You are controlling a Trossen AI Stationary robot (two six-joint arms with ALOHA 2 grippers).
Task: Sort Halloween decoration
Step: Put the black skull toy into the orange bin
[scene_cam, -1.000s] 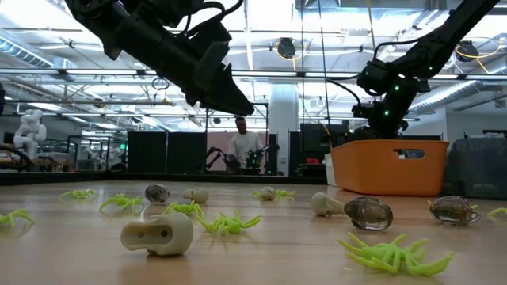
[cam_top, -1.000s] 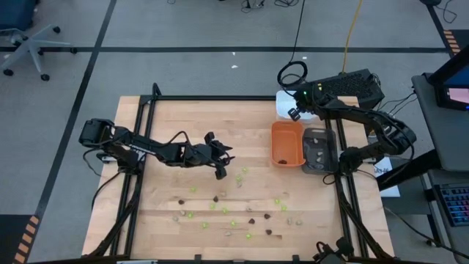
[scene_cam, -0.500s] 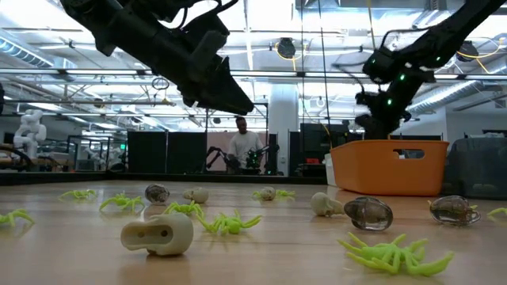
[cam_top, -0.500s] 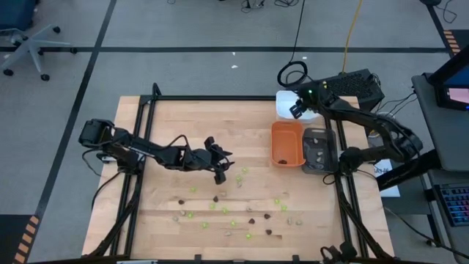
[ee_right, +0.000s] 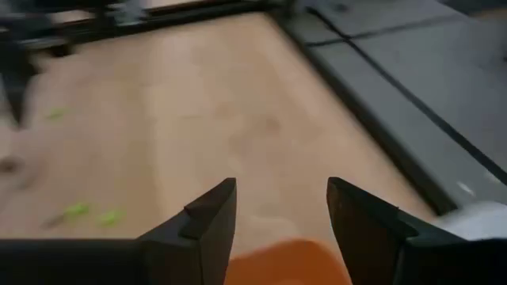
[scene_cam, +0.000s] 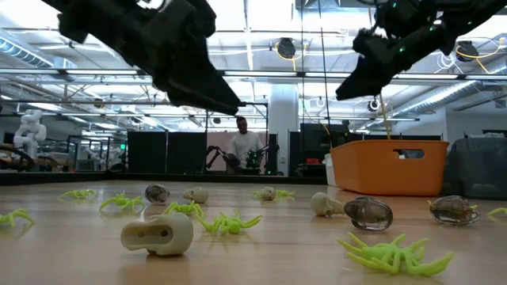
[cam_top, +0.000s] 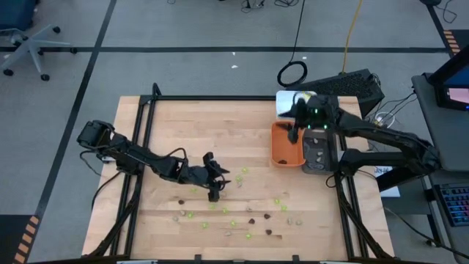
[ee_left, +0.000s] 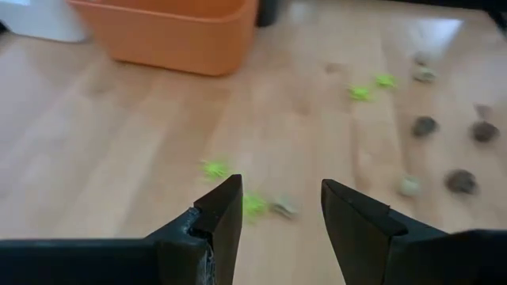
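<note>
The far left half of the table (cam_top: 183, 117) is bare wood, open to pass. Small decorations (cam_top: 234, 213) litter the near middle. On the right, the orange tray (cam_top: 286, 154) and grey tray (cam_top: 316, 150) block the edge.

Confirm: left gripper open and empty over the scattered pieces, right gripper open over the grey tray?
Not quite. The right gripper hangs open over the orange tray, not the grey tray beside it; the high view shows this, and the right wrist view has orange below its fingers. The rest holds: the left gripper is open and empty above the scattered pieces.
</note>
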